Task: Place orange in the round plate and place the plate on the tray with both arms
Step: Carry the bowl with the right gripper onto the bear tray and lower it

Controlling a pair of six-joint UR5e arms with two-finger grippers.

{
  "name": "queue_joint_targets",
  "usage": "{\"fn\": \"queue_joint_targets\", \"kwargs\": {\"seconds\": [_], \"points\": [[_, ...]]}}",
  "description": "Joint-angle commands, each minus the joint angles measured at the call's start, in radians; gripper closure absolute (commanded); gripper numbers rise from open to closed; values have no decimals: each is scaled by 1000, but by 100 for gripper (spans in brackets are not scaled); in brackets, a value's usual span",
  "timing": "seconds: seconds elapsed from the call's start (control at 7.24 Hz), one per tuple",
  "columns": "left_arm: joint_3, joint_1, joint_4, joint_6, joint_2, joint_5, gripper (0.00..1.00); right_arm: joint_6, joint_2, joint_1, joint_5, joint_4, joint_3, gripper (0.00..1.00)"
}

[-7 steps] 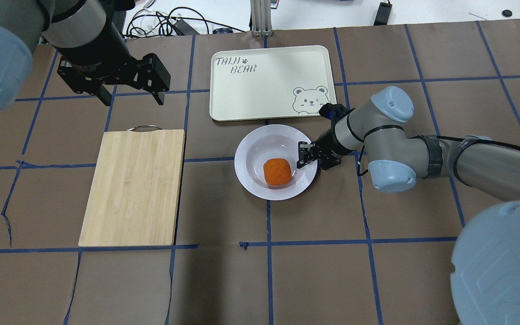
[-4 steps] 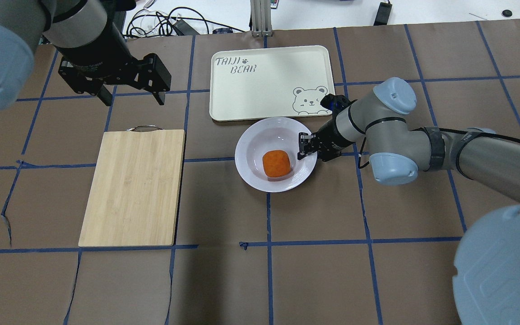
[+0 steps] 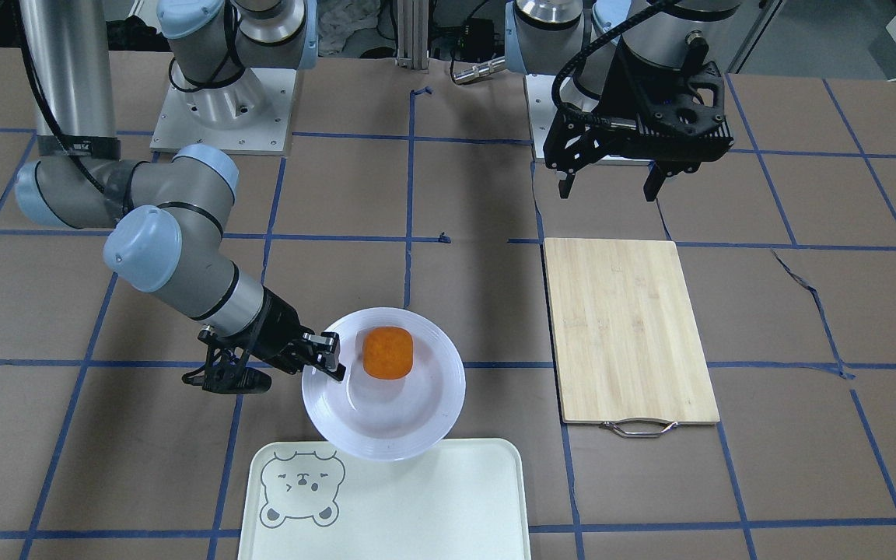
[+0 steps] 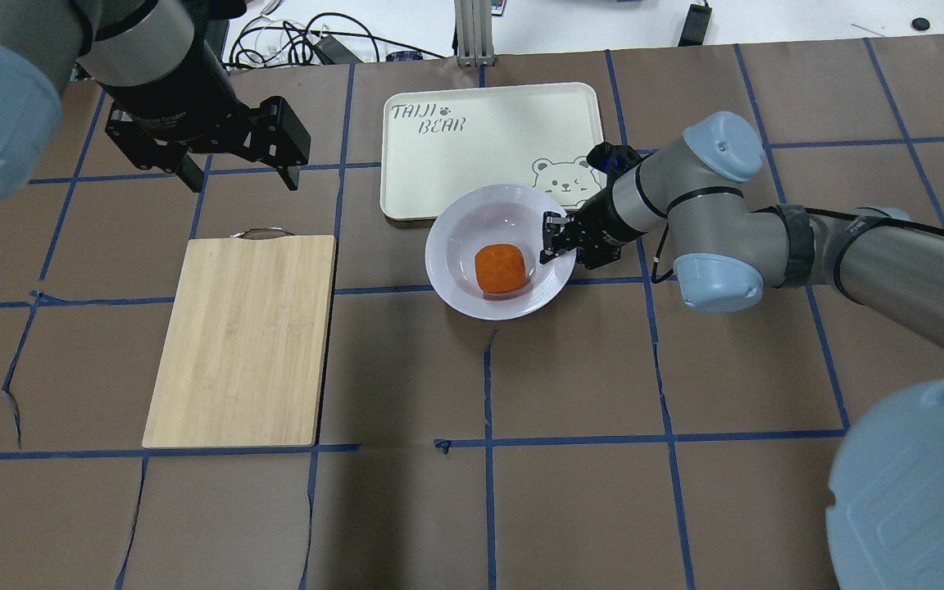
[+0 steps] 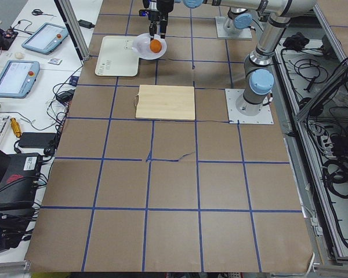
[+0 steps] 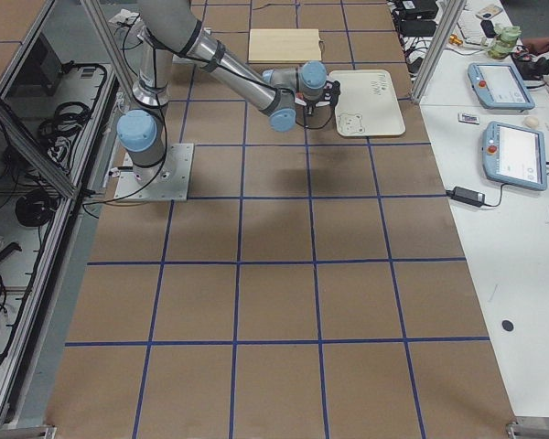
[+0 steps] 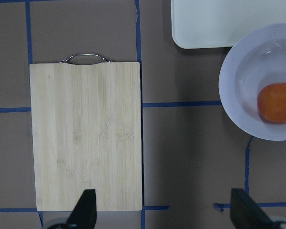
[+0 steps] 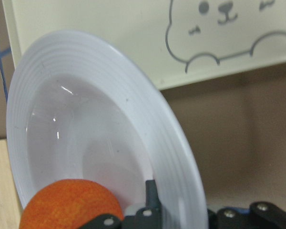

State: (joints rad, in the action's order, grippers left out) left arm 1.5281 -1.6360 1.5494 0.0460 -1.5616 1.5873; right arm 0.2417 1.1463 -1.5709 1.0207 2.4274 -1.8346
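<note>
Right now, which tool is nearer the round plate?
Right. The right tool grips the round plate by its rim. The left tool hangs open high above the table, well apart from the plate.

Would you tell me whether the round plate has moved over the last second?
Yes. The round plate has moved toward the tray; its rim now overlaps the tray's near edge.

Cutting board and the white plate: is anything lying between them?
Nothing: the overhead view shows only brown table covering crossed by blue tape between the bamboo cutting board and the white plate.
</note>
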Motion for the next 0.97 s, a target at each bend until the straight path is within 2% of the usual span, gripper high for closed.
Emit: {"fn": "queue_joint_targets", "kwargs": {"seconds": [0.0, 0.28, 0.41, 0.83], "points": [[0, 1, 0, 0, 0, -1, 0, 27, -108, 3, 1, -117, 272, 96], [0, 1, 0, 0, 0, -1, 0, 25, -300, 2, -7, -145, 487, 96], [-2, 1, 0, 0, -2, 0, 0, 24, -356, 2, -7, -143, 538, 96], [-2, 1, 0, 0, -3, -1, 0, 24, -394, 3, -5, -134, 541, 94]]}}
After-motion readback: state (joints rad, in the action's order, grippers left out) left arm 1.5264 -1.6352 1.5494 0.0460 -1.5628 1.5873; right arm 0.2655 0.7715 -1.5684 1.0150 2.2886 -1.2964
